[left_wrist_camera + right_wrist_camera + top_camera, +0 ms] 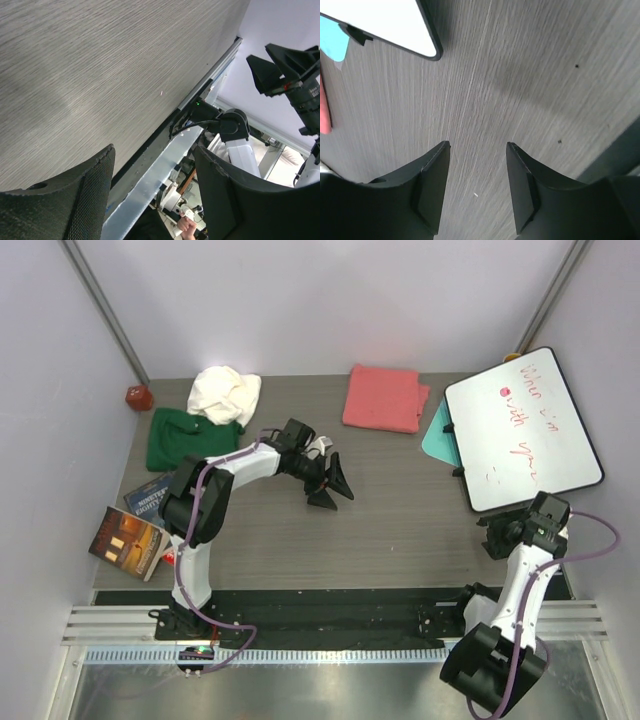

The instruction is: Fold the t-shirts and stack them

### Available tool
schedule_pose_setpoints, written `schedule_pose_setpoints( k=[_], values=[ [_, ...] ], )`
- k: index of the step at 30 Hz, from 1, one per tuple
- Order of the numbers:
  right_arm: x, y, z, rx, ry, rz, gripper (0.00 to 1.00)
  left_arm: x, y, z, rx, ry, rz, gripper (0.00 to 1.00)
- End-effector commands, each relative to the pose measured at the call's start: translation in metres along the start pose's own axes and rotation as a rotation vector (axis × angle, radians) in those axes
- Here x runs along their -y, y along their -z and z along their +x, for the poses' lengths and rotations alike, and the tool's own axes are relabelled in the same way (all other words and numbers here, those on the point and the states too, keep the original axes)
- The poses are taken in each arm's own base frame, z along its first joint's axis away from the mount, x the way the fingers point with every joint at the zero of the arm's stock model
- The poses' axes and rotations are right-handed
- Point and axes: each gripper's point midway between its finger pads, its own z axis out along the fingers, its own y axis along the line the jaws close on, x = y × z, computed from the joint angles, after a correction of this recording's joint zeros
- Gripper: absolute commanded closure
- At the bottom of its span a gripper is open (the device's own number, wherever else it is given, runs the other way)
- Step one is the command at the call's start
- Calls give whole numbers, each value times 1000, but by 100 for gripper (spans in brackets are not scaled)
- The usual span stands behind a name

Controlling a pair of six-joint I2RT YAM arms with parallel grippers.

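One white t-shirt, one green, one coral, beyond both open jaws

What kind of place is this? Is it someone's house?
Probably a robot lab's test booth, not a house. The left arm and the right arm are mounted at the edge of a grey table, plain pale walls box it in, and a whiteboard lies on it.
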Motion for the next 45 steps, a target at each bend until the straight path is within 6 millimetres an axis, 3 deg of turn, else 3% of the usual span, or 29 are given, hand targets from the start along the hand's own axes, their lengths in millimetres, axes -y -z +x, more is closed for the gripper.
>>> schedule_pose_setpoints(
  k=[1,3,5,6,8,9,11,12,14,15,19,23,28,29,30,31,32,35,40,45],
  values=[
    [-10,35,-7,35,29,1,45,29,16,-5,37,-86,62,34],
    [-11,38,6,-45,-29,12,45,37,19,-13,52,-95,62,35],
    [-10,42,23,-124,-92,11,44,31,21,-33,95,-68,21,35],
    [-12,48,26,-119,-111,-4,43,42,27,-49,132,-75,18,35],
    [-18,58,24,-96,-101,-42,43,39,34,-82,220,-27,-18,34],
    [-20,62,25,-93,-69,-62,42,59,45,-103,284,-59,4,34],
    [-15,63,32,-133,-57,-40,42,60,46,-135,373,-15,-23,31],
    [-18,63,38,-172,-46,-59,42,86,58,-152,431,-49,9,31],
    [-20,62,42,-212,-37,-69,43,90,52,-171,457,-10,24,32],
    [-24,62,42,-221,-30,-84,43,106,57,-182,498,7,64,33],
    [-38,61,36,-231,1,-130,43,133,64,-195,634,35,163,32],
    [-47,60,44,-282,-27,-158,43,170,76,-212,776,-4,230,31],
    [-58,60,49,-314,36,-167,43,223,86,-273,947,-62,369,31],
    [-64,62,45,-301,50,-174,43,251,104,-279,999,-94,460,31],
    [-67,62,46,-314,62,-175,43,251,103,-288,1020,-78,487,31],
    [-71,62,45,-312,65,-185,43,236,91,-307,1053,-32,515,31],
    [-73,63,46,-316,66,-193,43,249,100,-309,1085,-51,584,31],
    [-69,61,53,-341,65,-196,43,231,78,-319,1109,-19,578,28],
    [-73,60,52,-324,87,-234,42,213,32,-307,1002,-26,553,27],
    [-76,64,45,-281,136,-259,38,212,22,-296,940,-77,569,27]
  ],
)
